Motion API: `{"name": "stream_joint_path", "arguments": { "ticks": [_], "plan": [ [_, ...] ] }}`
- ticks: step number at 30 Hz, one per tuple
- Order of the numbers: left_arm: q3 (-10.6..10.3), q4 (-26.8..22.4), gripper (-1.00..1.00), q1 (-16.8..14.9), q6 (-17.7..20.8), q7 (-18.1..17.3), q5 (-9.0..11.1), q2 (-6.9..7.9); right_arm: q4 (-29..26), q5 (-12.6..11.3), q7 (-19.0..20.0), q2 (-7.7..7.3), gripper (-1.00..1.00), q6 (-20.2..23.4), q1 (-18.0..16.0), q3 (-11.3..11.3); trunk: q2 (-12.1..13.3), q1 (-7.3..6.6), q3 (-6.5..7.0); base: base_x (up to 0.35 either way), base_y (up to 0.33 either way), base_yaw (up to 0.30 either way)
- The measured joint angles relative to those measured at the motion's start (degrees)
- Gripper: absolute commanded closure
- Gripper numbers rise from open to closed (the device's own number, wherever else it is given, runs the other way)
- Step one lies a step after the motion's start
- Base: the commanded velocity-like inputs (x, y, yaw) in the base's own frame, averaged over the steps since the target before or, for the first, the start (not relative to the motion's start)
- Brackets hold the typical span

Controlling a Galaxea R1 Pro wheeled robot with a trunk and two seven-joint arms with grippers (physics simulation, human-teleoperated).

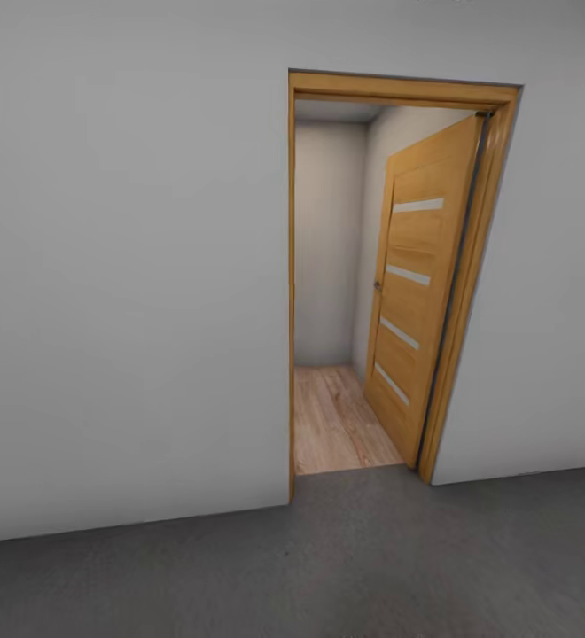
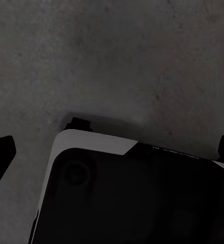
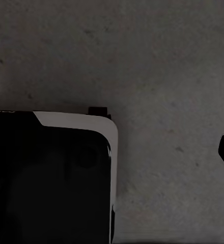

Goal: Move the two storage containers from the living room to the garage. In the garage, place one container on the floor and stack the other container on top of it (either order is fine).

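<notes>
One open door (image 1: 417, 283) faces grey floor (image 1: 328, 567); either pincer's state seems impossible to tell.

The head camera sits up high and looks forward and a bit down at a grey wall (image 1: 124, 292). It faces an open door (image 1: 417, 283) a short way ahead, with a wood floor (image 1: 332, 421) past it. The grey floor (image 1: 328, 567) fills the low part of this view.

Each wrist camera looks straight down at that same grey floor (image 2: 122, 61) from close by. A black and white part of the robot (image 2: 132, 193) blocks some of each wrist view (image 3: 51, 178). All three views share the grey floor (image 3: 158, 61).
</notes>
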Motion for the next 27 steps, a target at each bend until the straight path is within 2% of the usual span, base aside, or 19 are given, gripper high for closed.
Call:
{"name": "stream_joint_path", "arguments": {
  "ticks": [27],
  "plan": [
    [0.0,0.0,-1.0,0.0,0.0,0.0,0.0,0.0,0.0,0.1,1.4,-0.14,-1.0,0.0,0.0,0.4,0.0,0.0,-0.51,0.0,0.0,-0.285]
  ]
}}
